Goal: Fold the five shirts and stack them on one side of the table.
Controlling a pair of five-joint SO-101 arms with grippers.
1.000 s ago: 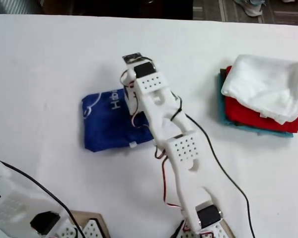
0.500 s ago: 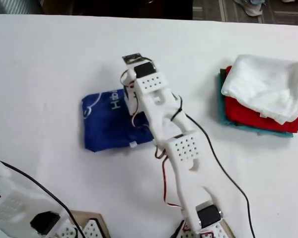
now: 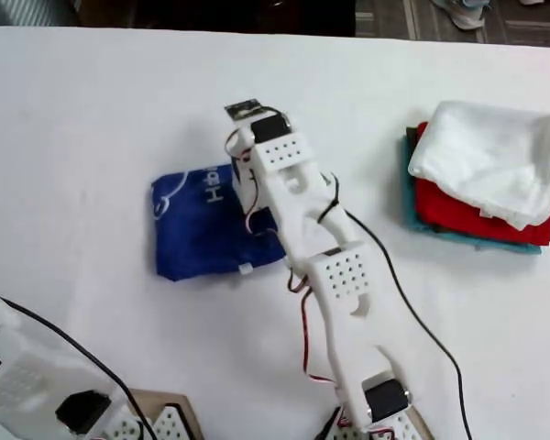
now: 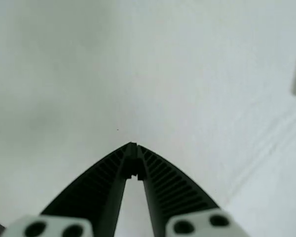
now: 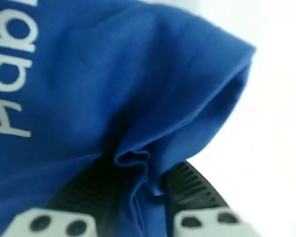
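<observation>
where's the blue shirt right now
In the high view the blue shirt lies folded on the table, left of centre, well apart from the stack at the right edge. The right gripper pinches a fold at its edge.

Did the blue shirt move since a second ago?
No. The blue shirt lies just as far from the stack of folded shirts as before.

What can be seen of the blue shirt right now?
The blue shirt is soft cloth with white lettering, folded into a roughly rectangular bundle lying on the white table, apart from the stacked shirts. The right gripper is shut on a bunched fold at its edge.
</observation>
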